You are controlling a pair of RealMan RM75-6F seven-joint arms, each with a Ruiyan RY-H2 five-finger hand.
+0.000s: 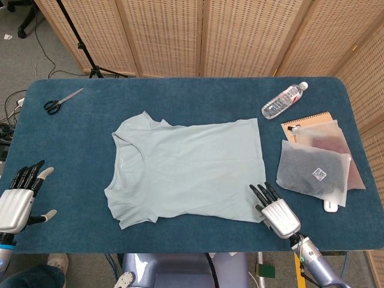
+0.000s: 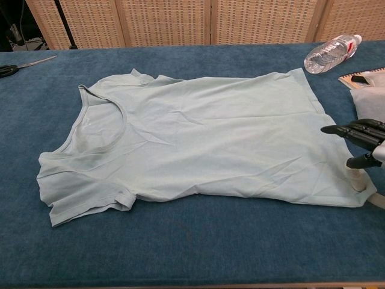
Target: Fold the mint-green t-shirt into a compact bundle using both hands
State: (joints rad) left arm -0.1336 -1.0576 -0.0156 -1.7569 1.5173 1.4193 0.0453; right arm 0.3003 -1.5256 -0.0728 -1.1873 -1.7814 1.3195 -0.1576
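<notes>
- The mint-green t-shirt [image 1: 189,169] is lying flat and unfolded mid-table, collar to the left, hem to the right, so I'd say no fold is in yet.
- Right hand [image 1: 275,210] sits at the near-right hem corner, fingers stretched out over the cloth edge, holding nothing as far as I can see. In the chest view its dark fingertips [image 2: 355,129] hover just above the fabric.
- Left hand [image 1: 18,198] is well off to the left near the table edge, fingers spread, empty, nowhere near the shirt.
- My take: the right should pinch that corner through both layers, not just the top one, or the fold goes lopsided.
- Bring the left in to the near sleeve [image 2: 84,201] first, so both lift together.
- Watch the frosted pouches [image 1: 315,174] just right of the hem.
</notes>
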